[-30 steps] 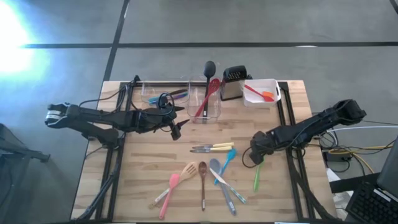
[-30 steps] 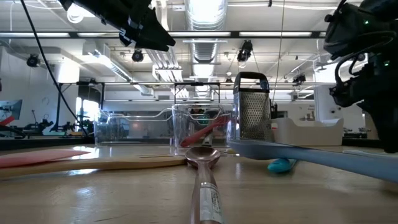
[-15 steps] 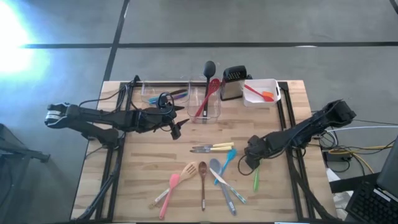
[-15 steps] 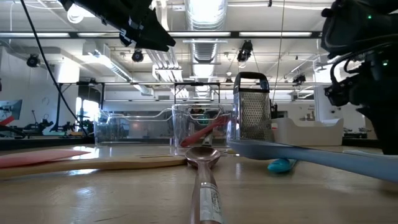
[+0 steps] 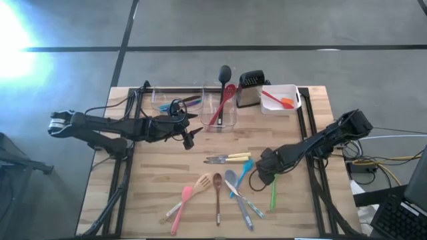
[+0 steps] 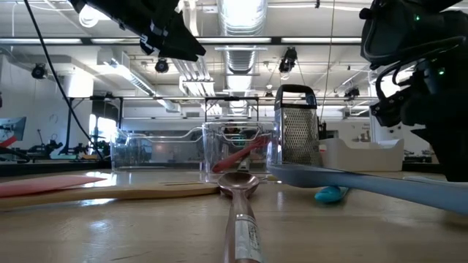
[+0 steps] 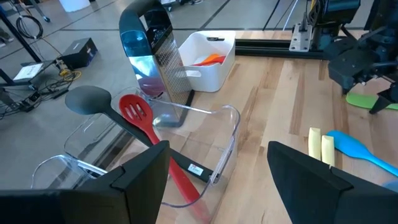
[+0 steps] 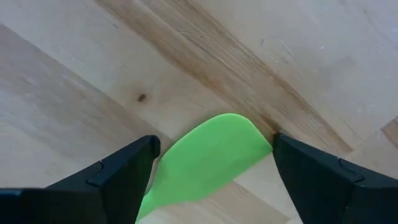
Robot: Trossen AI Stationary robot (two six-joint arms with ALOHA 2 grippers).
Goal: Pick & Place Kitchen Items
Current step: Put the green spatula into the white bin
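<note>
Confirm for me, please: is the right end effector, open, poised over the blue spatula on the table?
Not quite: the right end effector, open, is poised over the green spatula, not the blue one, as the right wrist view shows.

High view looks straight down on the whole table (image 5: pixel 167 167); low view sits at tabletop level facing the room — both share the grater (image 5: pixel 250 89). Wrist views look close past their fingers.

Wooden table (image 5: pixel 160 170), scattered utensils (image 5: pixel 217 190), clear tubs (image 5: pixel 175 100), grater (image 5: pixel 251 88), white tub (image 5: pixel 295 100)
</note>
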